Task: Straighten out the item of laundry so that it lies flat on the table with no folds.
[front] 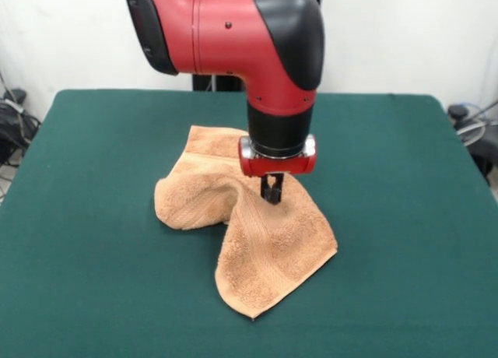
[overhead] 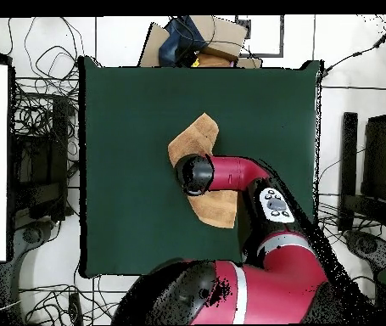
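Observation:
The item of laundry [front: 257, 245], a light orange-tan terry towel, lies crumpled near the middle of the dark green table [front: 85, 218]. One corner points toward the front edge, and a folded lobe bulges at the left. The cloth rises in a ridge to my gripper [front: 271, 194], which comes straight down on the towel's middle with its black fingers close together, pinching the cloth. In the overhead view the towel [overhead: 195, 136] shows on both sides of the arm's wrist, which hides the gripper. The table [overhead: 128, 127] spreads wide around it.
The red and black arm [front: 257, 39] hangs over the table's far half. Cables and boxes lie off the table [overhead: 39, 127] on the floor around it. A cardboard box [overhead: 204, 38] sits beyond one table edge.

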Controlling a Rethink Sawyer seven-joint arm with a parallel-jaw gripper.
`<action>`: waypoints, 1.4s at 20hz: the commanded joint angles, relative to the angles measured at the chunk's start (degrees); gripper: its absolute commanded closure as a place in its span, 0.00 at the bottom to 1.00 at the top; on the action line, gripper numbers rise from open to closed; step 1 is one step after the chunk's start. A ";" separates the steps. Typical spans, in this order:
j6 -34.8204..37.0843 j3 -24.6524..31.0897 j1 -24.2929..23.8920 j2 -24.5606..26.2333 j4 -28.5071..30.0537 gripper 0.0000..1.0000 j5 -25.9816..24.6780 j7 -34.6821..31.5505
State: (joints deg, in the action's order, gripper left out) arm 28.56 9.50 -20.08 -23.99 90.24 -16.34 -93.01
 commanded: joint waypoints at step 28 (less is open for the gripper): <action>-4.65 -2.02 1.83 -0.35 1.93 1.00 -1.25 -8.49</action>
State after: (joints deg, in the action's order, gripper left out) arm 28.44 9.18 -19.55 -29.35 94.96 -16.34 -93.01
